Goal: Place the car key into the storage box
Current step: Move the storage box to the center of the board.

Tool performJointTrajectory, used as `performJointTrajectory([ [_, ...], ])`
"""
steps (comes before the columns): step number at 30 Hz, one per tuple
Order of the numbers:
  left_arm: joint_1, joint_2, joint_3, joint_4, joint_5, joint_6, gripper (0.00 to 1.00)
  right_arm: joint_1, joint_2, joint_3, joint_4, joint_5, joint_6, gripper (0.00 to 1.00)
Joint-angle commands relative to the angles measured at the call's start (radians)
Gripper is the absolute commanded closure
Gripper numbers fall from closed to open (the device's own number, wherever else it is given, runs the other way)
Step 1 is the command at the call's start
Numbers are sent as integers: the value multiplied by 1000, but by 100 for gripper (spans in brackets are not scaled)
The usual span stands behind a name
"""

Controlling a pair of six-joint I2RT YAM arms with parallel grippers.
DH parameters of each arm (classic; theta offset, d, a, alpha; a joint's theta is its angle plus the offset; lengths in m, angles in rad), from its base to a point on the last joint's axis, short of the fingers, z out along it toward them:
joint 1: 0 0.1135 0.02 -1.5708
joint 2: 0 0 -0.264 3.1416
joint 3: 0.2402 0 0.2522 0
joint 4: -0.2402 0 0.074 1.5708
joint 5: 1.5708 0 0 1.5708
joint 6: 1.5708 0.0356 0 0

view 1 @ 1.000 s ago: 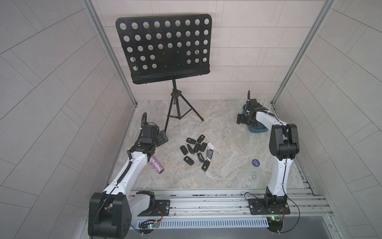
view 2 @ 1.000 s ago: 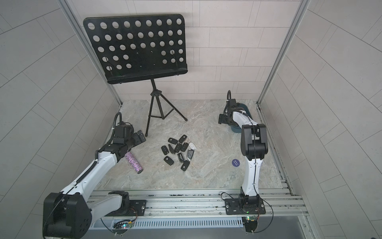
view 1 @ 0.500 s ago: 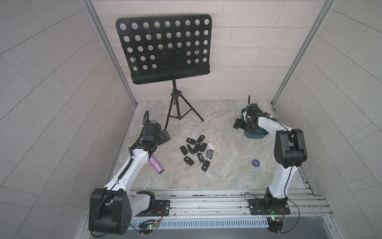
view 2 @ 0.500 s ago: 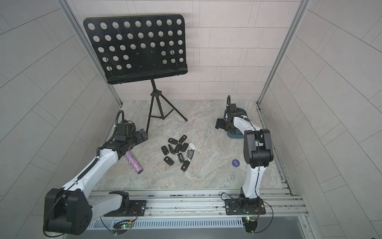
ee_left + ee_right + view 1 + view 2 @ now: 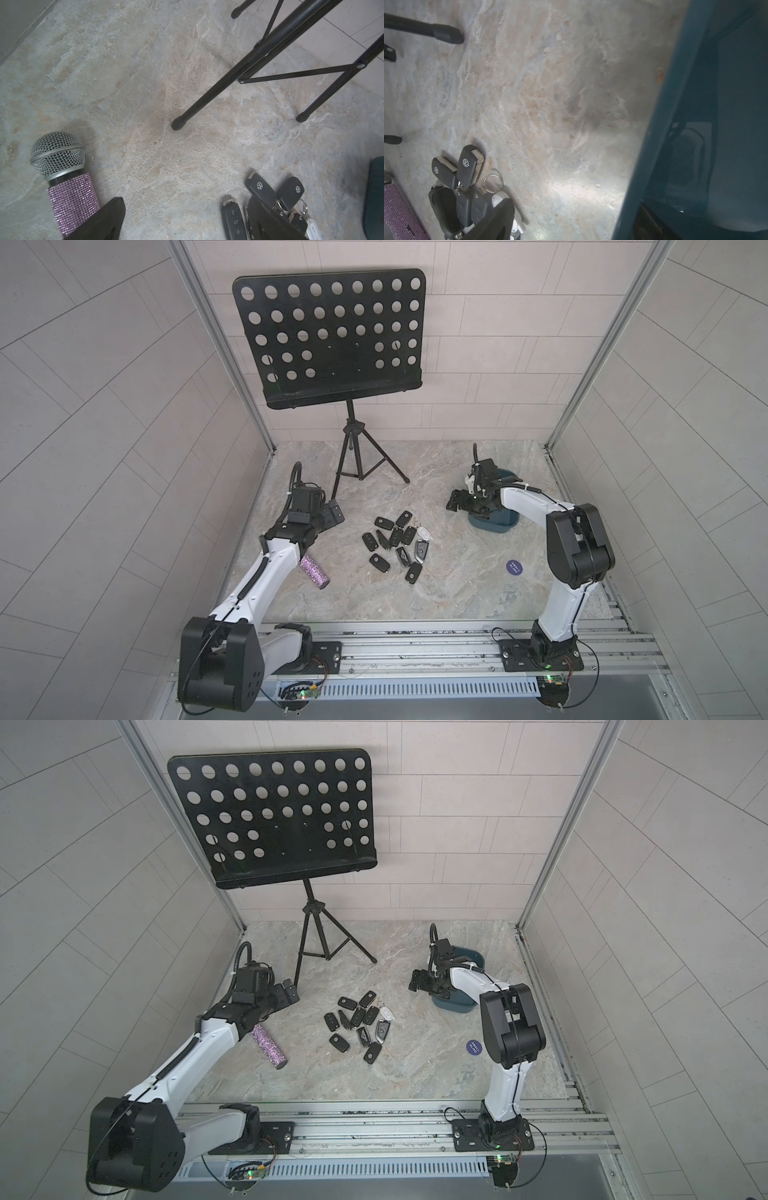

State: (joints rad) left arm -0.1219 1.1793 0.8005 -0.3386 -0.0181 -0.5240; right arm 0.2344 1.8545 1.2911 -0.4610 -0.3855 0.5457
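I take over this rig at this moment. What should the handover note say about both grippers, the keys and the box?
Left gripper: open, empty, above the table, to the left of the keys.
Right gripper: open, empty, astride the box's wall, on the side toward the keys.
Keys: a pile in mid-table, none gripped.
Done: unclear; the right arm hides much of the box, so I cannot tell if a key lies inside.
Left: grasp a key, carry it over, release it into the box.

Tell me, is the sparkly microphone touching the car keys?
Apart. A top view shows a clear gap between the microphone and the nearest of the car keys.
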Motion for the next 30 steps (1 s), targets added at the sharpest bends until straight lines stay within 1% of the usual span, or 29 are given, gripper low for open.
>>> performJointTrajectory([
  [1,-10,3,40,-25,-7,-7,0,43,-21,16,35,-6,71,10],
  [5,-16,0,49,-38,-14,-3,0,76,22,61,60,16,120,10],
  [12,-19,7,78,-87,-23,-7,0,87,159,188,115,25,223,11],
  [16,-20,12,83,-98,10,-17,0,98,225,270,115,33,238,11],
  [20,-20,20,90,-116,63,-15,0,100,267,345,113,-1,243,11],
  [24,-21,40,100,-136,123,-11,0,95,239,376,90,-38,192,11],
  [26,-25,54,106,-144,164,-12,0,88,204,385,28,-8,121,11],
  [30,-47,91,124,-155,239,-10,0,58,134,367,-117,62,-64,11],
])
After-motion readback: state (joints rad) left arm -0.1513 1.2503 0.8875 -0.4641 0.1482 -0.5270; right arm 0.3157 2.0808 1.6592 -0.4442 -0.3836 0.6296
